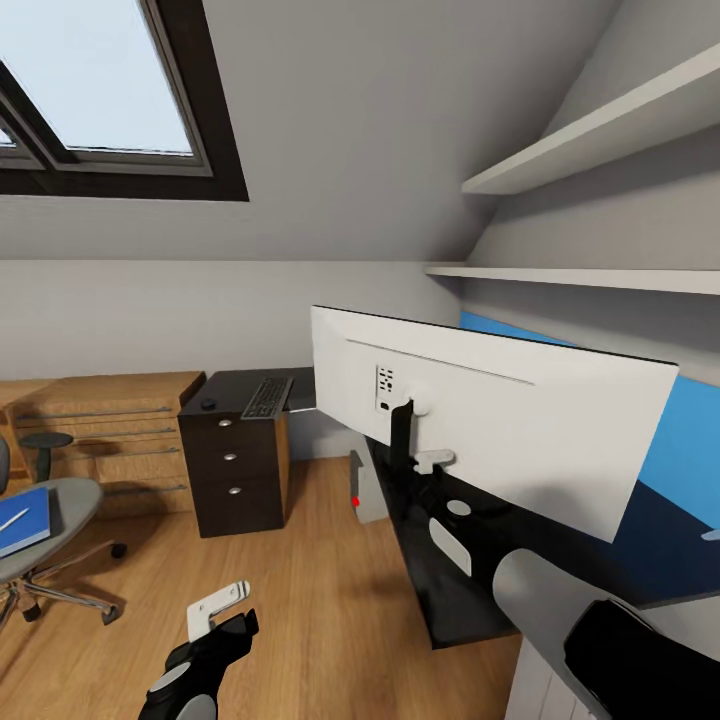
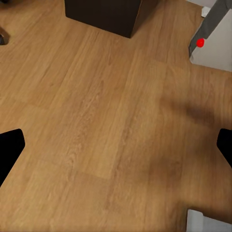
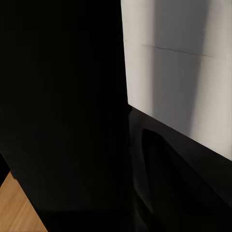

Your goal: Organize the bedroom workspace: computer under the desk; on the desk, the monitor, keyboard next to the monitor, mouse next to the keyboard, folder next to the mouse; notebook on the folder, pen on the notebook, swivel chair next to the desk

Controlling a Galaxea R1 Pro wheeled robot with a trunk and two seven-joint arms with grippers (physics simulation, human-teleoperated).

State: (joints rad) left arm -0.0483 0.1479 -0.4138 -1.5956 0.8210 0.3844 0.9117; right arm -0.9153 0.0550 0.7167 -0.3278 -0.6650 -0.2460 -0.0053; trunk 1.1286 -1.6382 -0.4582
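**Black tabletop w/ monitor on it; blue folder waits on the chair**

Glossy black tabletop (image 1: 440, 590) runs along the right wall, blue panel behind it. Wide monitor (image 1: 520, 420) stands on it, white back toward the camera, on a thin black stand. Silver computer (image 1: 366, 490) w/ red light sits on the wood floor (image 1: 320, 600) at the tabletop's far end, partly under it. Dark keyboard (image 1: 268, 397) lies flat on the tabletop's far wing, above a dark drawer unit (image 1: 235, 465).

Grey swivel chair (image 1: 45, 530) is at far left, well apart from the tabletop. Blue folder (image 1: 25, 520) lies on its seat w/ a slim white pen (image 1: 14, 520) on top. Notebook and mouse: can't make out.

Left claw (image 1: 222, 608) hangs over bare floor, spread wide, holding nothing. Right arm rests low by the tabletop; its claw's state can't be told.

Handling, my guess: folder is light, thin, somewhat bendy; pinch an edge overhanging the seat. Pen likely rolls off, so lift it first. Keyboard stiff; grip a long edge.
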